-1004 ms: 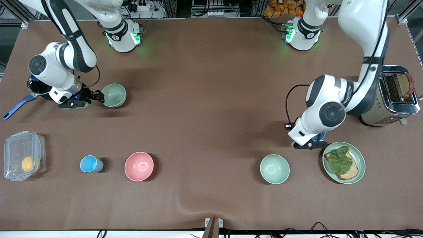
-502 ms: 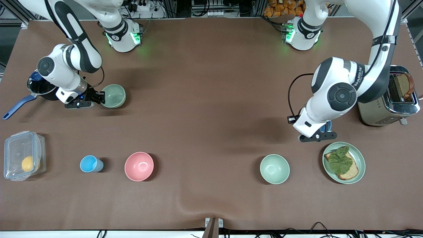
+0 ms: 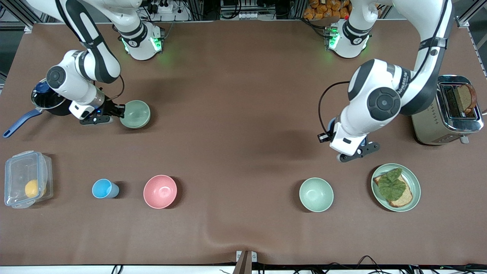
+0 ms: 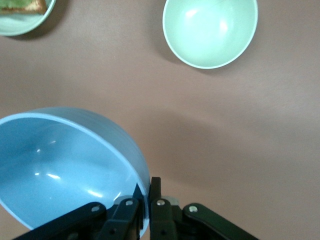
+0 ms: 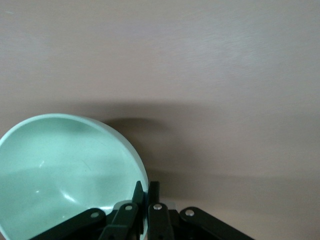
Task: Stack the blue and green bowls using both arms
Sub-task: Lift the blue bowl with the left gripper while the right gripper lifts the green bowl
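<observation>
My left gripper (image 4: 146,187) is shut on the rim of the blue bowl (image 4: 65,165) and holds it tilted in the air, over the table between the toaster and a green bowl (image 3: 316,194) that stands near the front camera. The left arm hides most of the blue bowl in the front view. My right gripper (image 3: 115,111) is shut on the rim of the other green bowl (image 3: 136,114), on the table beside the pot. That grip also shows in the right wrist view (image 5: 146,189).
A green plate (image 3: 417,190) with a sandwich lies beside the standing green bowl. A toaster (image 3: 449,114) stands at the left arm's end. A pink bowl (image 3: 160,191), a light-blue cup (image 3: 103,188), a plastic box (image 3: 26,183) and a pot (image 3: 47,101) are toward the right arm's end.
My left gripper has carried the blue bowl up from beside the plate and toward the table's middle. My right gripper has closed on its green bowl and shifted it slightly toward the middle.
</observation>
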`<state>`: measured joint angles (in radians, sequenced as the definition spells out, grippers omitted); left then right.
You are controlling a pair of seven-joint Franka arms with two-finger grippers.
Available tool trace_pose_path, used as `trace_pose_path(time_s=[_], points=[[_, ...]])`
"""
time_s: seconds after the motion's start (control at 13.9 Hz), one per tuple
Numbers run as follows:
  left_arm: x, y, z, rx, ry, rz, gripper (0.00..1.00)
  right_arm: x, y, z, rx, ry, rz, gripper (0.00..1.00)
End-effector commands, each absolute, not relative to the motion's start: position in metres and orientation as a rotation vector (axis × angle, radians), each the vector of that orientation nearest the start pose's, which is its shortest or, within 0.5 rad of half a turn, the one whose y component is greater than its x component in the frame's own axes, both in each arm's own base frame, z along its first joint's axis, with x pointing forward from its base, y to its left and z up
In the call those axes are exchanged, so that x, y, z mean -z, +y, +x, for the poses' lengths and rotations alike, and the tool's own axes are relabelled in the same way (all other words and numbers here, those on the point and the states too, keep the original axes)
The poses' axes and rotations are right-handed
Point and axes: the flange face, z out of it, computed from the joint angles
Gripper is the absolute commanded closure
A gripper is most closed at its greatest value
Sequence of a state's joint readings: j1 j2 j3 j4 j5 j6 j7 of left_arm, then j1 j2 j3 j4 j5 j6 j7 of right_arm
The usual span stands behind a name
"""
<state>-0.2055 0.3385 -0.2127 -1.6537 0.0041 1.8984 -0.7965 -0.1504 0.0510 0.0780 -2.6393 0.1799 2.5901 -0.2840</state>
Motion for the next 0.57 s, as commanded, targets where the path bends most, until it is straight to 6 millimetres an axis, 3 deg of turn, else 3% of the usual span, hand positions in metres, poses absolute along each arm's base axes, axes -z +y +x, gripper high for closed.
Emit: trace_pose_path(time_s=[0.0, 0.29, 0.5], points=[[-0.426, -0.278, 0.592, -0.177, -0.766, -3.084, 1.0, -0.245, 0.004, 0.419, -0.112, -0.026, -2.966, 1.0], [-0.434, -0.306, 0.586, -0.185, -1.03, -3.022, 1.0, -0.258, 0.071, 0.422, -0.11, 0.098, -2.974, 1.0], [-0.43, -0.327, 0.583, -0.235, -1.228, -2.957, 1.0, -0.274, 0.154, 0.42, -0.09, 0.233, -2.968, 1.0]])
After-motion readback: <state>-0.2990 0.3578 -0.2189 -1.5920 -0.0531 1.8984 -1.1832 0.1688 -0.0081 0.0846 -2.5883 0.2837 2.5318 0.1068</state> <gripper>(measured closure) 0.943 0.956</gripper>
